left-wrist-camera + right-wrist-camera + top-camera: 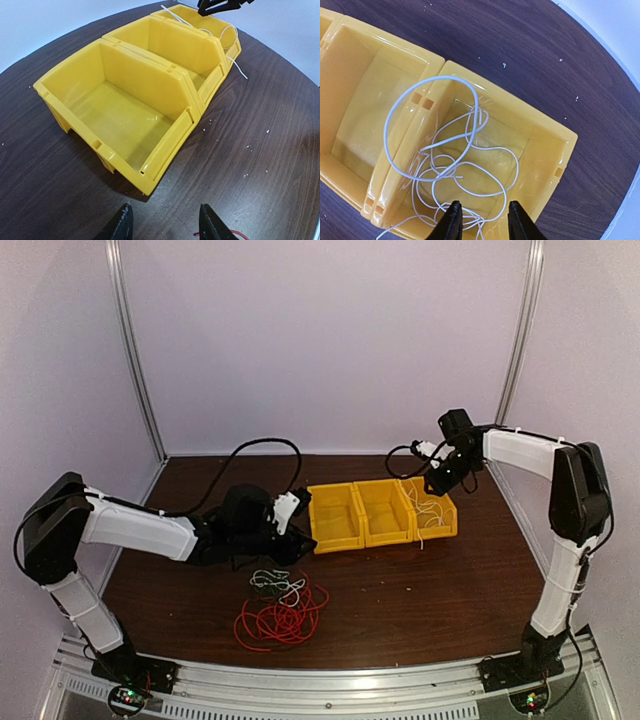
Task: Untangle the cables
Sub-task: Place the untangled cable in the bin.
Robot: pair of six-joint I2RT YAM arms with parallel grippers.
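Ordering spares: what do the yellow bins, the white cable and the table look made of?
Yellow bins: probably moulded plastic, smooth and slightly glossy, with thin walls and soft highlights.
White cable: thin wire in smooth white sheathing, likely plastic; it holds loose springy loops.
Table: dark brown wood grain, matte; solid wood or laminate, I cannot tell.

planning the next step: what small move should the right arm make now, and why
Probably lift the right pincer straight up. Its jaws stand open, the white cable lies loose in the end bin, and one loop reaches over the middle bin, so a sideways move might snag it.
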